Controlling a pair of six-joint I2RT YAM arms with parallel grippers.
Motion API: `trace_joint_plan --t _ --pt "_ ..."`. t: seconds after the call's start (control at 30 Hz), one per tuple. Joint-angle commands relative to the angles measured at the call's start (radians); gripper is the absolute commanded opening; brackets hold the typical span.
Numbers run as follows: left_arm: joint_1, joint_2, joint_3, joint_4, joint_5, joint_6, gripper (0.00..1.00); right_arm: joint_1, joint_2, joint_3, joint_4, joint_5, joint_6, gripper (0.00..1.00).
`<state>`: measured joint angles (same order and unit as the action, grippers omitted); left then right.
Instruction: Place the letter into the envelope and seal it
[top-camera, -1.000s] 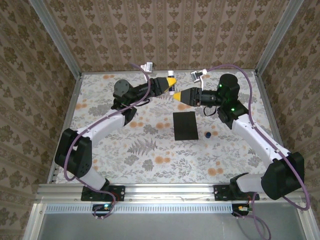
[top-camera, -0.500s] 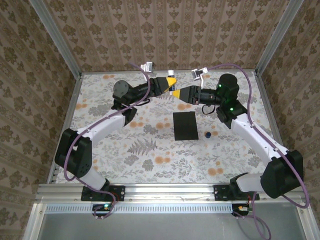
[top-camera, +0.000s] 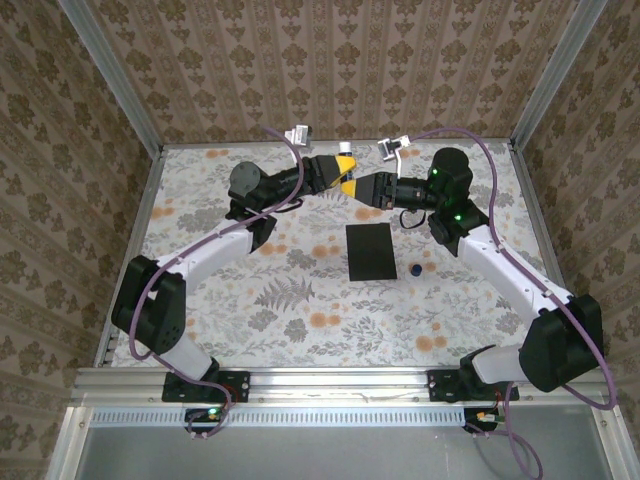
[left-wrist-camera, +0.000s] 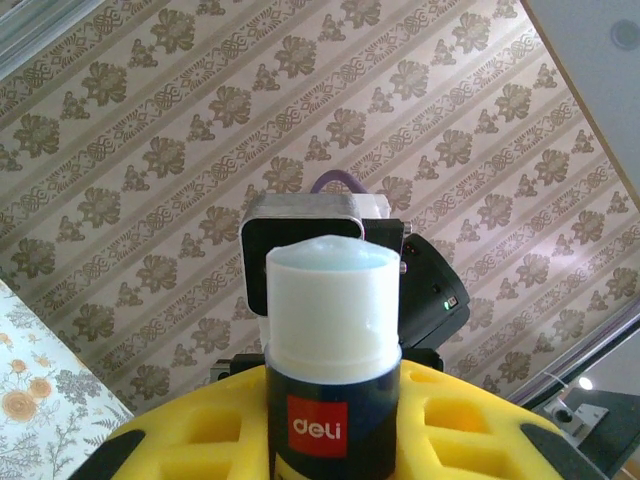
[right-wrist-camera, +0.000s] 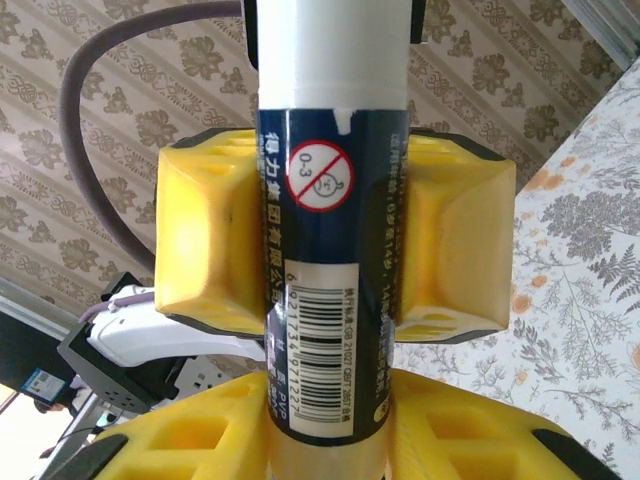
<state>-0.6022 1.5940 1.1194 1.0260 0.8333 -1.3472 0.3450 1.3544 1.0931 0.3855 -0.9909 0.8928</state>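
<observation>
As left hand (top-camera: 345, 170) clamps gluestick (left-wrist-camera: 332, 300), right hand (top-camera: 362, 186) pinches.

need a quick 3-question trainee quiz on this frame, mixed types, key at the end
1. Multiple choice: what is clamped between the yellow fingers of the left gripper? A) the flat matte black paper envelope B) the dark blue glue stick with a white end C) nothing
2. True or false: the envelope is lifted off the floral table.
3. Short answer: in the top view, what lies on the table just right of the envelope's near right corner?
Key: 1 B. 2 False, it lies flat on the table. 3 A small dark blue round object.
</observation>
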Motion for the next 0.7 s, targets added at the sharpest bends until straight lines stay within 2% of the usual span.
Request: trace_joint_plan --t 0.0,0.2,0.4,0.67 --pt "-0.01 -0.003 0.014 0.059 0.004 -0.018 0.0 0.005 -0.005 0.034 -0.021 0.057 -0.029 0.29" --pt "-0.01 -0.013 0.018 0.021 0.003 0.005 0.0 0.006 -0.029 0.044 -0.089 0.093 -0.075 0.26" --pt "-0.016 -0.032 0.036 -0.095 0.007 0.08 0.0 0.012 -0.052 0.067 -0.206 0.155 -0.145 0.25" --pt "-0.022 -0.082 0.041 -0.3 -0.069 0.204 0.0 0.084 -0.077 0.15 -0.45 0.349 -0.312 0.24"
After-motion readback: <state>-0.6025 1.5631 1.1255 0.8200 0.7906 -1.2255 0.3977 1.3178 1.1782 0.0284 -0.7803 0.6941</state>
